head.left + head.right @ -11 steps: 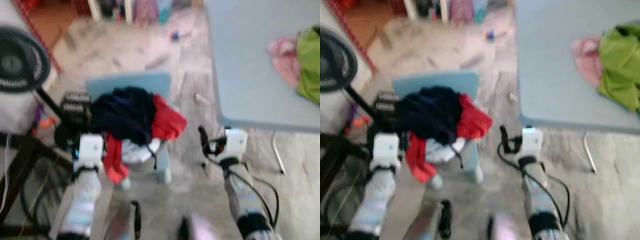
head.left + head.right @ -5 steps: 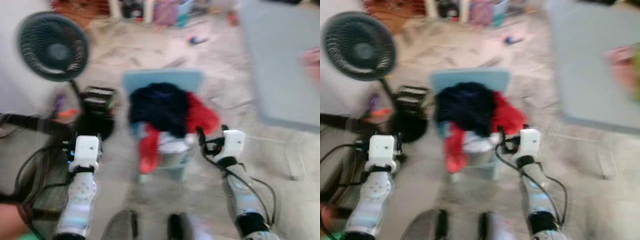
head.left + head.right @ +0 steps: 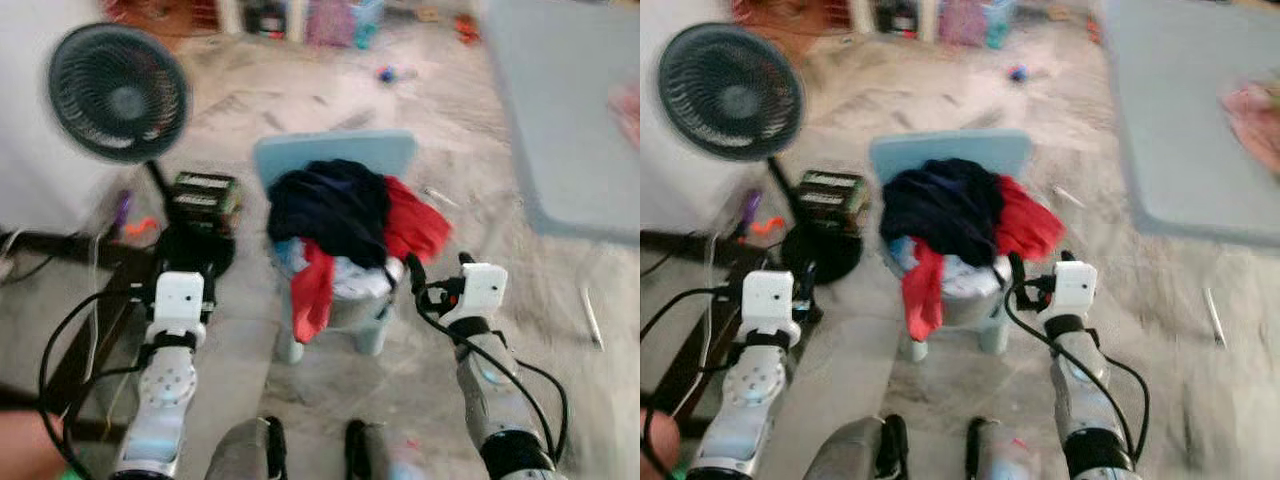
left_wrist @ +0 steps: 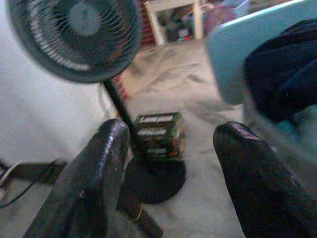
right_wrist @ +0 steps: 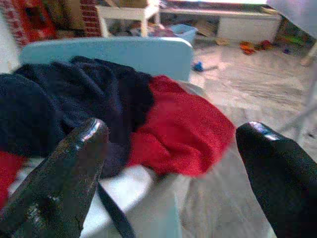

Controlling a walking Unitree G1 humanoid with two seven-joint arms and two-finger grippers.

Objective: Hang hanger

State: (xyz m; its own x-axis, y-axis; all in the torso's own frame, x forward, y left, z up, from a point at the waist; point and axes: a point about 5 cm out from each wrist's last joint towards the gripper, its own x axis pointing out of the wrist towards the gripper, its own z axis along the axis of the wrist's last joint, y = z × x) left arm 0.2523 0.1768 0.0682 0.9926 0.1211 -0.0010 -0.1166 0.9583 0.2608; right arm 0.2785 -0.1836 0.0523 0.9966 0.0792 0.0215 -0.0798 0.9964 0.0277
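Clothes pile dead ahead, your right pincer closest to it

Nearest you, both arms are raised: your right pincer (image 3: 1012, 275) stands open and empty just beside the near right edge of the heap, while your left pincer (image 3: 165, 262), also open with nothing between its fingers, sits well apart to the left, looking toward the floor fan (image 3: 118, 92) and the small box (image 3: 205, 192) at its base. Between them stands the small light-blue chair (image 3: 950, 152), piled with a dark navy garment (image 3: 940, 205) and a red garment (image 3: 1025, 228). No hanger can be made out; if one lies there, it is buried in the heap, so its long axis cannot be told. Beyond, to the right, is the grey desk (image 3: 1185, 110).
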